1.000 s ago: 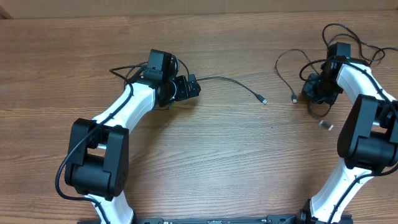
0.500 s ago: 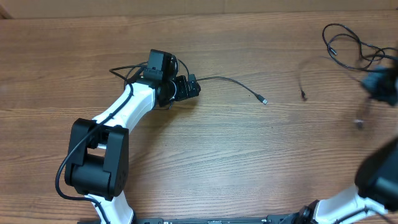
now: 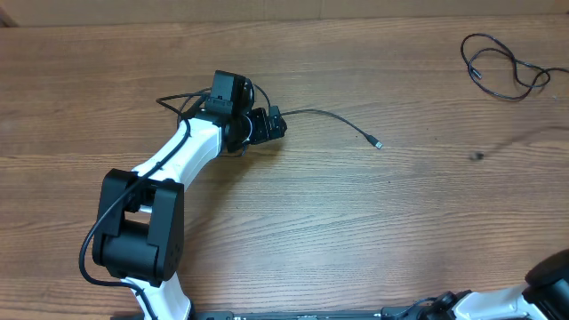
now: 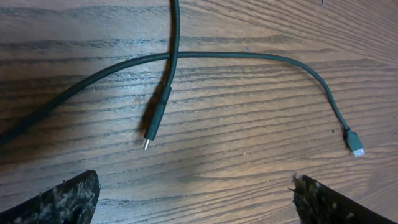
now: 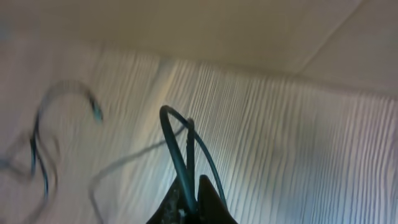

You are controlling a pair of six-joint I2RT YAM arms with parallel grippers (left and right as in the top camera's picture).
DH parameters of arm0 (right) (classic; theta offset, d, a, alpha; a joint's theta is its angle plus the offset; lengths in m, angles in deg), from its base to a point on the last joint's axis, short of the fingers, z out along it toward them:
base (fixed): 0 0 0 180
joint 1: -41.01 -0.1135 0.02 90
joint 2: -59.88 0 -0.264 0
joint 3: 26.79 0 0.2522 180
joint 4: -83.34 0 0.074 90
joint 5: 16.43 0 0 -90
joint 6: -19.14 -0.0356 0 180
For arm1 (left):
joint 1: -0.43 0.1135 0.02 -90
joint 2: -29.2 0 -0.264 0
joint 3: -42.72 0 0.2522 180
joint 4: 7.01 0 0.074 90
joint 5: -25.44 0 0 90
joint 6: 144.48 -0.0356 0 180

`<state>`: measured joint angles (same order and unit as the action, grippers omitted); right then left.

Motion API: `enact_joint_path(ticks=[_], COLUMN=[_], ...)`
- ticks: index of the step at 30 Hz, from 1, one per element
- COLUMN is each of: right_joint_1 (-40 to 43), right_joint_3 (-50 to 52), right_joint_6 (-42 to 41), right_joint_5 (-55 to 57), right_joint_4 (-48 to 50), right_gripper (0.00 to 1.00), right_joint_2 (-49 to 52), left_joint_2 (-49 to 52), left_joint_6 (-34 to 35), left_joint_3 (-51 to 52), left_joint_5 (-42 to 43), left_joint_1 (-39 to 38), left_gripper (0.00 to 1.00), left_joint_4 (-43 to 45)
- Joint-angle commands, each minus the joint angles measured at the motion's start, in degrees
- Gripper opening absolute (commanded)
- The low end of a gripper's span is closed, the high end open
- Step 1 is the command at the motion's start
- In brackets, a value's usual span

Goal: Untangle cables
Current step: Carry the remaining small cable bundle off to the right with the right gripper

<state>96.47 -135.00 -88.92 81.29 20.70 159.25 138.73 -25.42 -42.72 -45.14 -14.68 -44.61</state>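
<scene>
Left claw hangs low over the table, spread wide, its 2 fingertips well apart with nothing between them. Below it lies the left cable. In the left wrist view 2 black strands cross on the wood: 1 comes down from the top to a small plug, and the other sweeps right to a second plug. From overhead, that longer strand runs right from the claw across the wood.

The right cable sits in a loose coil near the far right corner of the table, well apart from the left cable.

The right claw is outside the overhead view, where only part of the right arm shows. In its own blurred wrist view its fingers are closed together, pinching a loop of thin black cord that stands up from the tips. A faint strand leads from it, and it is a separate cable from the coil.
</scene>
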Motion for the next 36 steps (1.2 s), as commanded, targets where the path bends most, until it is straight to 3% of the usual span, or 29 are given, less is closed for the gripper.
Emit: enact_joint_path(ticks=[1,3,8,28,29,30,31,32,33,36], right_joint_1=[3.08,4.11,4.31,2.71,2.62,2.60,2.60,2.62,2.62,2.62], right_joint_3=[-0.44,-0.44,-0.44,0.37,0.37,0.37,0.37,0.37,0.35,0.31], right_joint_6=[-0.59,0.46,14.47,13.42,13.42,13.42,13.42,13.42,13.42,13.42], right_joint_5=[-3.78,-4.31,-4.17,-6.78,-6.78,-6.80,-6.78,-6.78,-6.75,-6.75], right_joint_4=[4.37,10.27,21.33,11.72,11.63,11.61,11.61,11.56,11.19,9.11], right_gripper=[0.04,0.04,0.04,0.04,0.07,0.20,0.39,0.76,0.96,1.00], right_joint_2=[-0.20,-0.13,0.13,20.55,20.57,20.57,20.57,20.57,20.57,20.55], left_joint_2=[-0.90,-0.90,-0.90,-0.90,-0.90,-0.90,-0.90,-0.90,-0.90,-0.90], left_joint_6=[0.74,0.74,0.74,0.74,0.74,0.74,0.74,0.74,0.74,0.74], left_joint_3=[-0.48,-0.48,-0.48,-0.48,-0.48,-0.48,-0.48,-0.48,-0.48,-0.48], left_joint_5=[-0.57,-0.57,-0.57,-0.57,-0.57,-0.57,-0.57,-0.57,-0.57,-0.57], left_joint_1=[0.20,0.20,0.20,0.20,0.20,0.20,0.20,0.20,0.20,0.20], left_gripper=[1.00,1.00,1.00,0.99,0.99,0.99,1.00,0.99,0.99,1.00], left_joint_4=[0.04,0.07,0.07,0.07,0.07,0.07,0.07,0.07,0.07,0.07])
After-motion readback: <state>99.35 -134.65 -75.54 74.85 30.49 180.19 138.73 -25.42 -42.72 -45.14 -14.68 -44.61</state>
